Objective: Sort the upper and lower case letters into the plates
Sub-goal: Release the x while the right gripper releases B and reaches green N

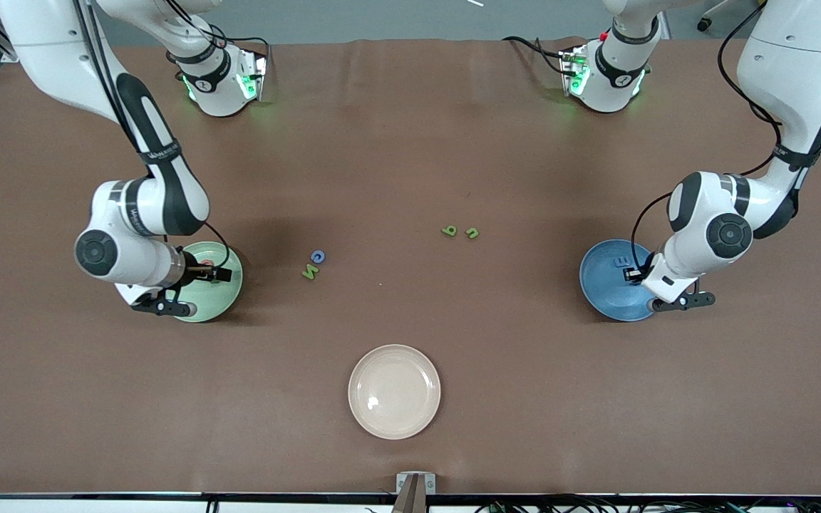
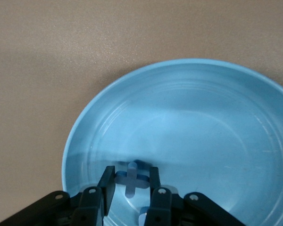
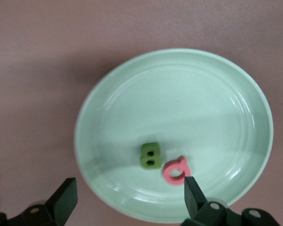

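My left gripper (image 2: 130, 182) is shut on the blue x (image 2: 132, 179), held just over the floor of the blue plate (image 2: 203, 117). In the front view that left gripper (image 1: 640, 275) hangs over the blue plate (image 1: 603, 292), where the blue m (image 1: 622, 261) lies. My right gripper (image 3: 129, 197) stands open above the mint green plate (image 3: 132, 70), which holds the green B (image 3: 150, 156) and the red Q (image 3: 175, 170), the Q close beside one fingertip. On the bare table lie the blue G (image 1: 318, 256), the green N (image 1: 311, 271) and two green lowercase letters (image 1: 449, 231) (image 1: 472, 233).
A cream-beige plate (image 1: 394, 391) sits near the front edge at mid-table. The mint green plate (image 1: 229, 285) is at the right arm's end and the blue one at the left arm's end. Both arm bases stand along the back edge.
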